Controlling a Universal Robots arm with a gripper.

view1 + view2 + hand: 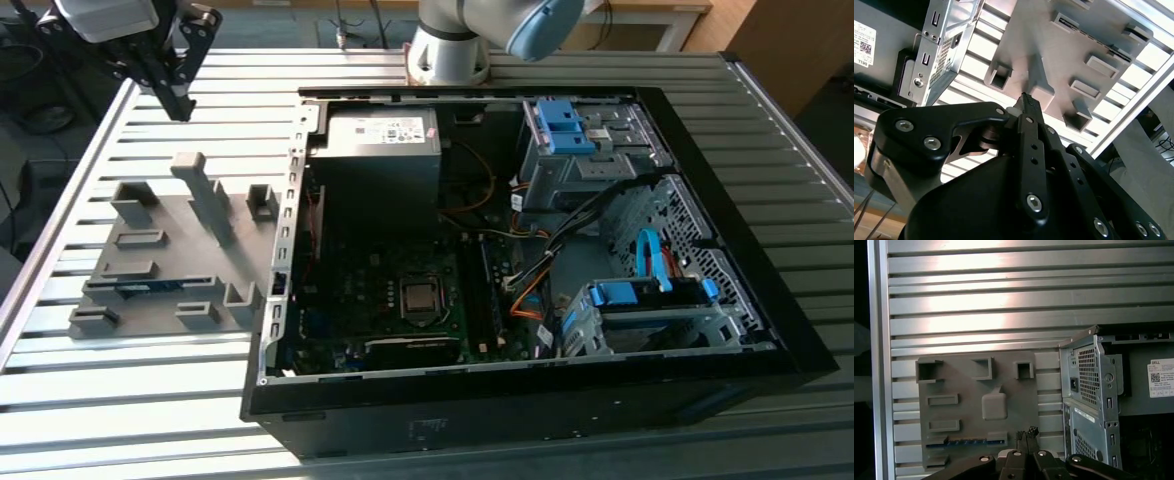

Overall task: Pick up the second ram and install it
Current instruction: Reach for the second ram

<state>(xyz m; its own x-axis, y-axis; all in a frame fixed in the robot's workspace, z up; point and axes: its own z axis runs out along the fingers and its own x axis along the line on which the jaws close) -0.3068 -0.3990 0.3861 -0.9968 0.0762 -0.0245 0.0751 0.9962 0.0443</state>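
While the thin blue-green ram stick (142,288) lies unpicked in its grey slotted holder (194,272), the closed, empty end effector (178,106) hovers upper left.

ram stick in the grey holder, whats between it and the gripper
In the exterior view, bare slatted table and the holder's tall grey post lie between the gripper and the ram stick.

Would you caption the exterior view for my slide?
Gripper hovers above grey holder with ram stick, beside open computer case.
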